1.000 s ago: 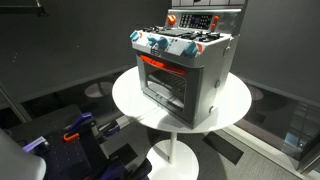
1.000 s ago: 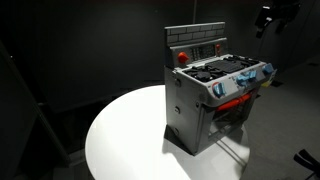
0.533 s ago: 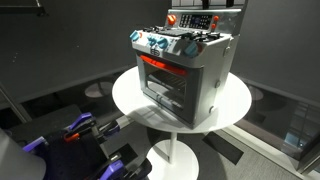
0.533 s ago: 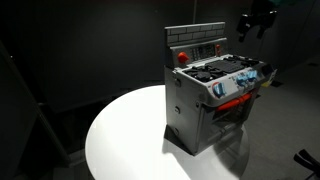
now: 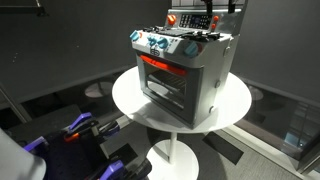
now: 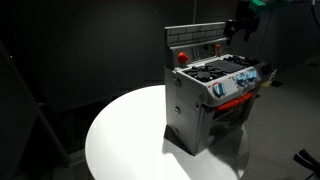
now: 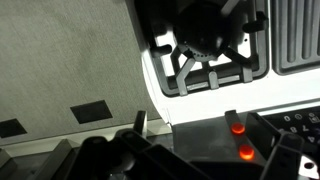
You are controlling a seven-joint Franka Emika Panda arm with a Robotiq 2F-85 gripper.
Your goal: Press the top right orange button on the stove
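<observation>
A grey toy stove (image 5: 185,70) (image 6: 205,100) stands on a round white table (image 5: 135,105) (image 6: 125,140). Its upright back panel (image 5: 200,20) (image 6: 195,42) carries a red knob (image 5: 171,19) (image 6: 182,57) and small buttons. In the wrist view two glowing orange buttons (image 7: 236,128) (image 7: 246,152) sit on the dark panel, next to a black burner (image 7: 205,45). My gripper (image 5: 222,8) (image 6: 240,25) hangs above the far end of the back panel, not touching it. In the wrist view its fingertips (image 7: 186,120) stand apart and hold nothing.
The stove front has blue and white knobs (image 5: 160,44) (image 6: 240,82) and an oven door with an orange strip (image 5: 160,80). Dark floor and walls surround the table. Purple and black objects (image 5: 75,130) sit on the dark stand beside my white base.
My gripper has moved steadily in toward the stove's back panel and a little lower. The stove has not moved.
</observation>
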